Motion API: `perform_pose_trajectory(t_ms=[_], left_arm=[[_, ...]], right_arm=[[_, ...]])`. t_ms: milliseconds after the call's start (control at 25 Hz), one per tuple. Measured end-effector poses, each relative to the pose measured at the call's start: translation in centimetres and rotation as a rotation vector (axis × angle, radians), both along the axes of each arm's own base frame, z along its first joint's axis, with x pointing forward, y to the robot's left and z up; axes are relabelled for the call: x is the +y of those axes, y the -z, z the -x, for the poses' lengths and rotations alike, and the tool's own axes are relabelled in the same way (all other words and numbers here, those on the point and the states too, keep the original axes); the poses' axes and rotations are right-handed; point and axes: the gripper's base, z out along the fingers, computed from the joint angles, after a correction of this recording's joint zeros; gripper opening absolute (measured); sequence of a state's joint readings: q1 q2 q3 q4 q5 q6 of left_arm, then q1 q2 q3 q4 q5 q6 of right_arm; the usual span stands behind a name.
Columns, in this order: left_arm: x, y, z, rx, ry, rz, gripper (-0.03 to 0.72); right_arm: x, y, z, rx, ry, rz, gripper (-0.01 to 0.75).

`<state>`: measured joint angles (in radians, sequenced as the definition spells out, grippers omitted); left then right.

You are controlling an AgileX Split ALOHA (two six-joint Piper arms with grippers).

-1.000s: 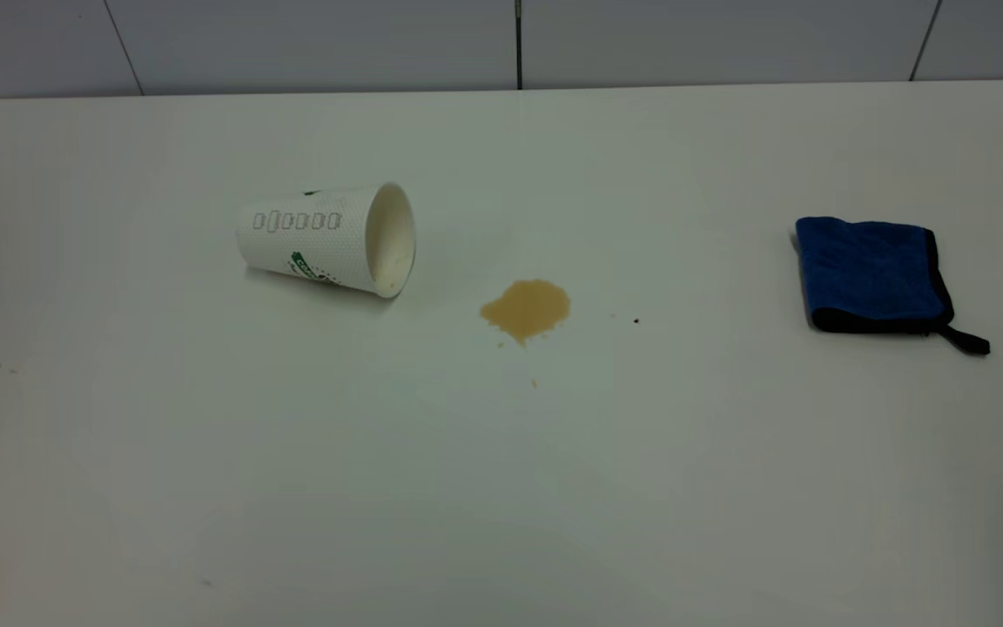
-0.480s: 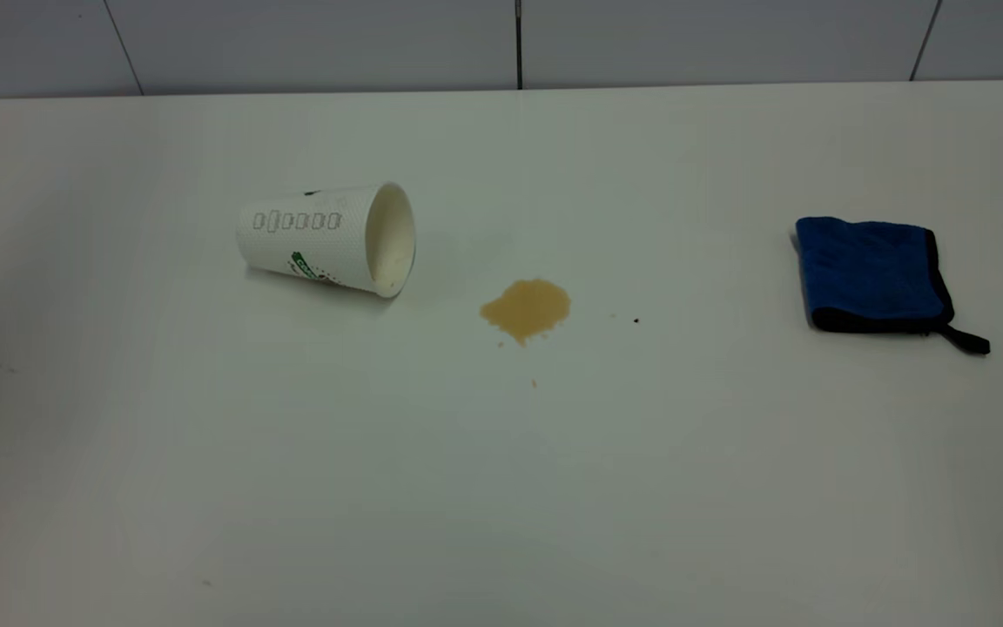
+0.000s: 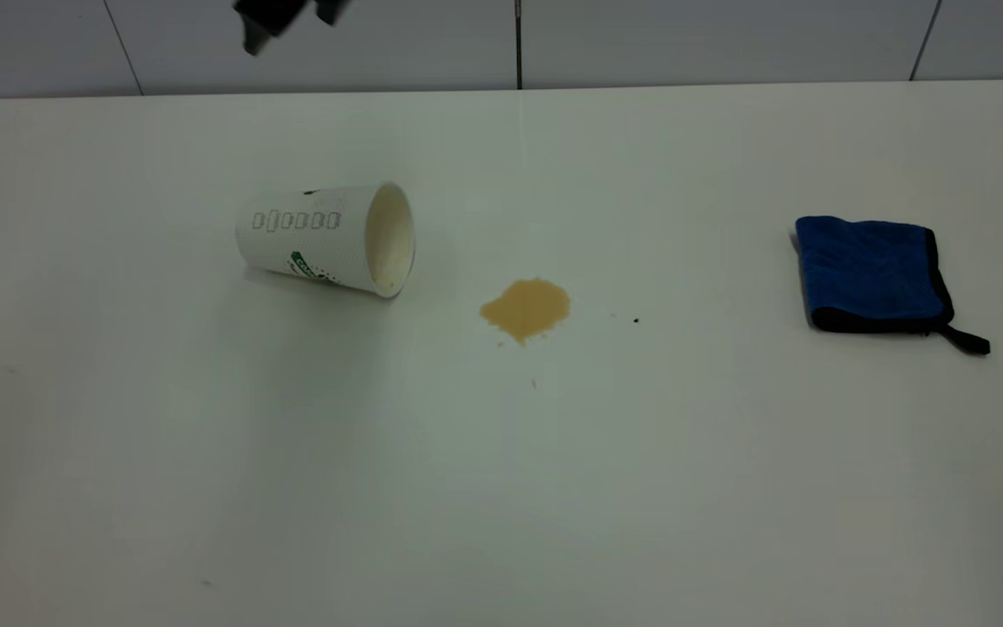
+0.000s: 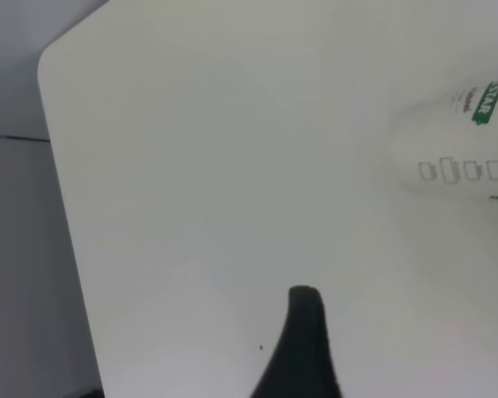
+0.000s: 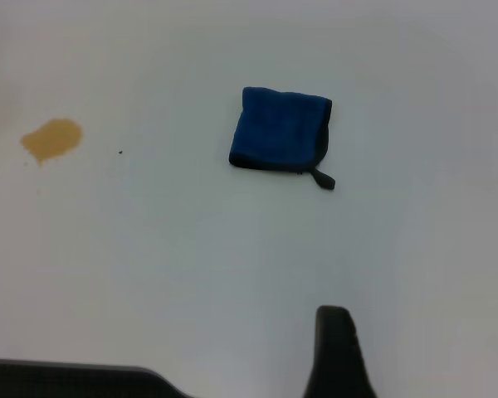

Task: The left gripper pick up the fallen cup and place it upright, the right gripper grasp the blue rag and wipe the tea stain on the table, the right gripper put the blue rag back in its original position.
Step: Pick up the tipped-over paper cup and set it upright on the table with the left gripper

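The white dimpled cup (image 3: pixel 327 238) lies on its side on the table (image 3: pixel 501 488), left of centre, with its mouth facing right. Its side shows in the left wrist view (image 4: pixel 473 149). The tan tea stain (image 3: pixel 526 309) lies just right of the cup's mouth and also shows in the right wrist view (image 5: pixel 51 138). The blue rag (image 3: pixel 871 273) lies folded at the right and shows there too (image 5: pixel 282 130). My left gripper (image 3: pixel 286 19) hangs high above the table's far edge, behind the cup, open and empty (image 4: pixel 382 348). My right gripper (image 5: pixel 358 348) is open and empty, well short of the rag; only one finger shows.
A grey tiled wall (image 3: pixel 728 39) stands behind the table's far edge. A few tiny dark specks (image 3: pixel 636 320) dot the tabletop. The table's rounded corner (image 4: pixel 54 62) shows in the left wrist view.
My left gripper has come into the exterior view at the top left, above the cup. The cup, stain and rag have not moved.
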<state>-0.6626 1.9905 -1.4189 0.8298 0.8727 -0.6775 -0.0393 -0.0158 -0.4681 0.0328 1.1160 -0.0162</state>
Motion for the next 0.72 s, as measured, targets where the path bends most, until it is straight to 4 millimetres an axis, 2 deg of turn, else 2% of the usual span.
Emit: perform_pose_trajectory(t_ms=[80, 360, 720], left_arm=[[-1.2, 2.2, -0.8, 0.007, 0.005, -0.023, 0.711], [-4.6, 7.4, -2.7, 0.019, 0.05, -0.029, 0.699], [-5.8, 12.8, -4.4, 0.0, 0.066, -0.072, 0.691]], right_arm=[[0.0, 0.0, 0.0, 0.0, 0.0, 0.0, 0.563], [0.0, 0.0, 0.0, 0.0, 0.0, 0.0, 0.563], [0.0, 0.0, 0.0, 0.0, 0.0, 0.001, 0.563]])
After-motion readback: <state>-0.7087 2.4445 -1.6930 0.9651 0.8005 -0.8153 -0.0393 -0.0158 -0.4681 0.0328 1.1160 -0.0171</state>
